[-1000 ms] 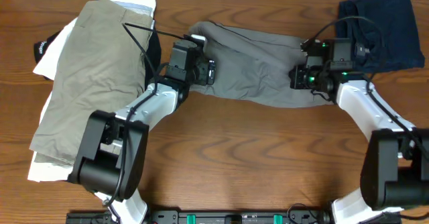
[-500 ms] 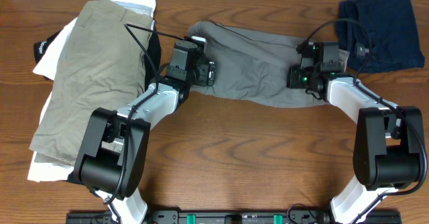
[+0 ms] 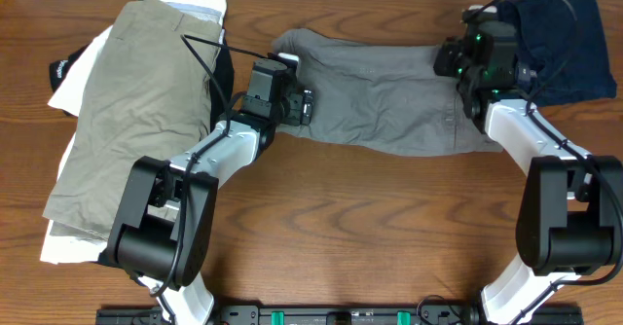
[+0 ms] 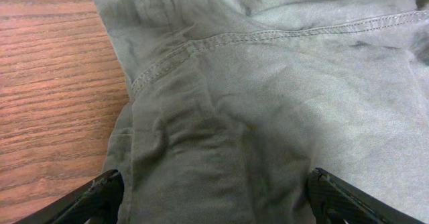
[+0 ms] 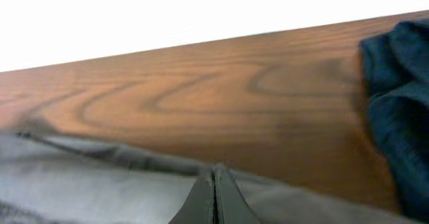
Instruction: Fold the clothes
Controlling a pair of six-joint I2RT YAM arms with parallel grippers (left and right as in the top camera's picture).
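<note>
"Counting the garments first: how many on the table (image 3: 370, 228)?" the inspector asks.

"Five noted, sir. One pair of grey shorts (image 3: 380, 101) is spread across the far middle of the table, lying lengthwise from left to right. One pair of khaki shorts (image 3: 136, 111) is at the far left, on top of a white garment (image 3: 70, 87) (one piece or several, I cannot tell). One black garment (image 3: 60, 70) shows at that pile's left edge. One navy garment (image 3: 569, 38) is in the far right corner, just beside the right end of the grey shorts."

"And the grippers?"

"Two, one per arm. The left gripper (image 4: 214, 200) is over the left end of the grey shorts. Its fingers (image 4: 100, 197) are set wide apart and clamp nothing. Rumpled grey cloth and a stitched seam (image 4: 281, 35) fill the space between them. I cannot tell whether the tips press into the cloth."

"The right one?"

"The right gripper (image 5: 214, 194) is at the far right edge of the grey shorts, beside the navy garment. Its fingers are pressed together with no gap showing. A ridge of grey cloth is drawn up into them, so I record that edge as pinched. Bare wood lies beyond the tips, with the navy garment just to their right."
</note>
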